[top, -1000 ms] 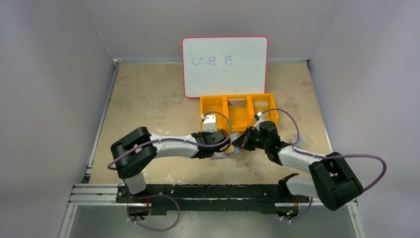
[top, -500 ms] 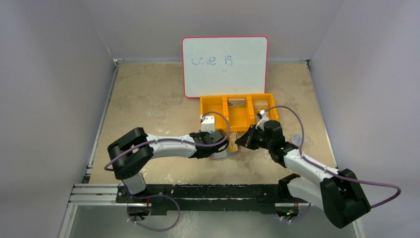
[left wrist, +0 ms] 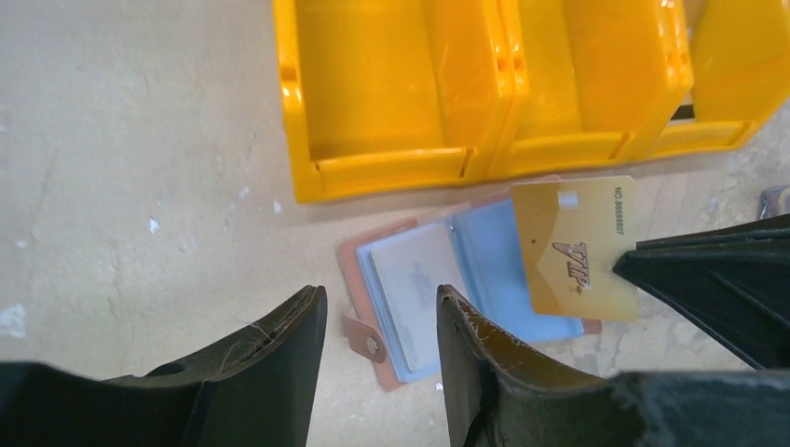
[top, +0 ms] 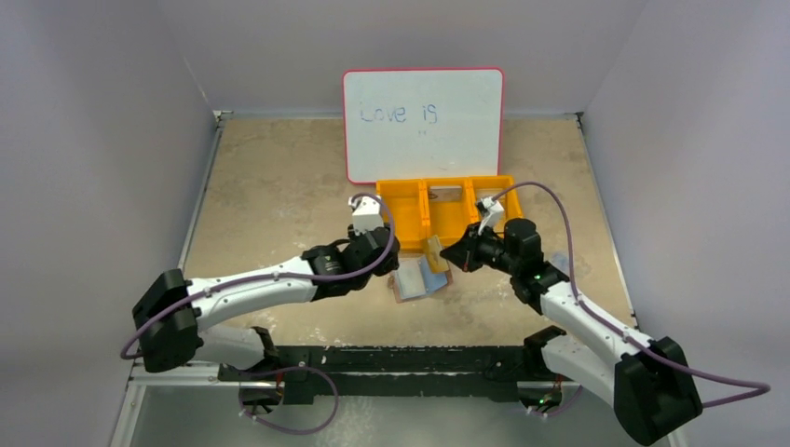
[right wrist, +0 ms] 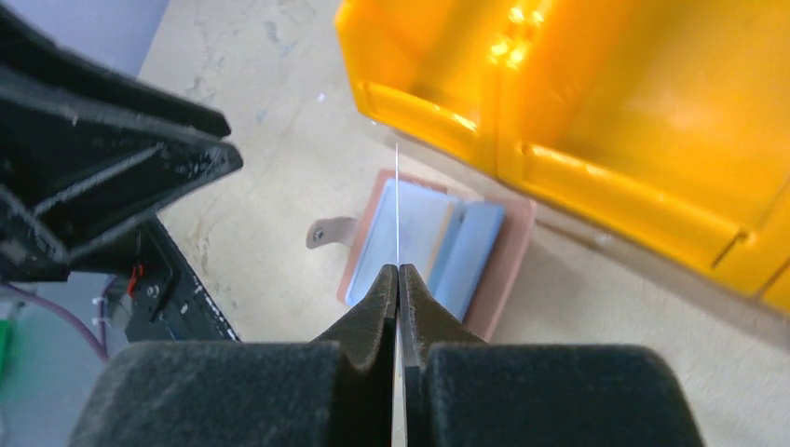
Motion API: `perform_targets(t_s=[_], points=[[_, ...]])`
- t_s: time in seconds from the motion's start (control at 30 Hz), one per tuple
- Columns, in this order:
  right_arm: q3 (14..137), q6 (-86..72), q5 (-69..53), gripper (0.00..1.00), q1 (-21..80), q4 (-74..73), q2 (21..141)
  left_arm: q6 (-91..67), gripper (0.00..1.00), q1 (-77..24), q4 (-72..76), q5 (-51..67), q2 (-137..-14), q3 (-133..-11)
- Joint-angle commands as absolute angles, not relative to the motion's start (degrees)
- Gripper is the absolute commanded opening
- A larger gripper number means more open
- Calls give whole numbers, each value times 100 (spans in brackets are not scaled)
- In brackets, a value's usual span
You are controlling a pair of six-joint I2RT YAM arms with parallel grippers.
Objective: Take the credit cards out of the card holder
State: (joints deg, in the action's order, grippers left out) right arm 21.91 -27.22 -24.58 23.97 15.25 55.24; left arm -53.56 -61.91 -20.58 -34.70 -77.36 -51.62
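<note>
The card holder (top: 416,279) lies open and flat on the table just in front of the orange tray, its brown cover (left wrist: 350,271) framing pale blue pockets (right wrist: 470,247). A greyish card (left wrist: 415,275) shows inside its left pocket. My right gripper (right wrist: 398,270) is shut on a beige-gold credit card (left wrist: 573,247), seen edge-on (right wrist: 397,200) in the right wrist view and held up clear of the holder's right half. My left gripper (left wrist: 380,296) hangs open above the holder's left edge, nothing between its fingers.
The orange three-compartment tray (top: 401,200) stands right behind the holder, with a whiteboard (top: 424,121) leaning at the back. The two grippers face each other closely over the holder (top: 389,253) (top: 456,256). Bare table lies to the left.
My left gripper has let go of the holder, opened and drawn back to the left. The right gripper has risen and shifted right with the card, now out of the pocket.
</note>
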Motion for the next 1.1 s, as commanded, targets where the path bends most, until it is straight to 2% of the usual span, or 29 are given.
perform_targets(t_s=[0.0,0.1,0.2,0.27,0.33,0.53,0.63,0.8,1.07], points=[[2516,-1715,-3070,0,2377,2103,5410,-3996,47,-5913,-1185,-3444,-7067,-4803],[2323,-1699,-3458,0,2390,2695,5255,-2996,54,-5906,-194,-3154,-6214,-4237],[2242,-1584,-3598,0,2386,3072,5017,-2675,76,-5805,-42,-3310,-5723,-4128],[2288,-1496,-3575,0,2389,3038,4853,-2547,84,-5514,-358,-2883,-5708,-4357],[2246,-1556,-3788,0,2391,3252,4790,-2326,85,-5175,-707,-1683,-5898,-4700],[2545,-1546,-4321,0,2394,3177,5177,-1869,85,-4982,-899,-96,-5998,-5125],[2825,-1353,-4559,0,2425,2922,5279,-1655,86,-4930,-991,260,-5880,-5410],[3291,-1031,-5063,0,2427,2472,5480,-1353,95,-4843,-1237,1188,-5741,-5763],[3666,-913,-6014,0,2438,2339,5686,-987,96,-4800,-1819,1724,-6213,-6252]])
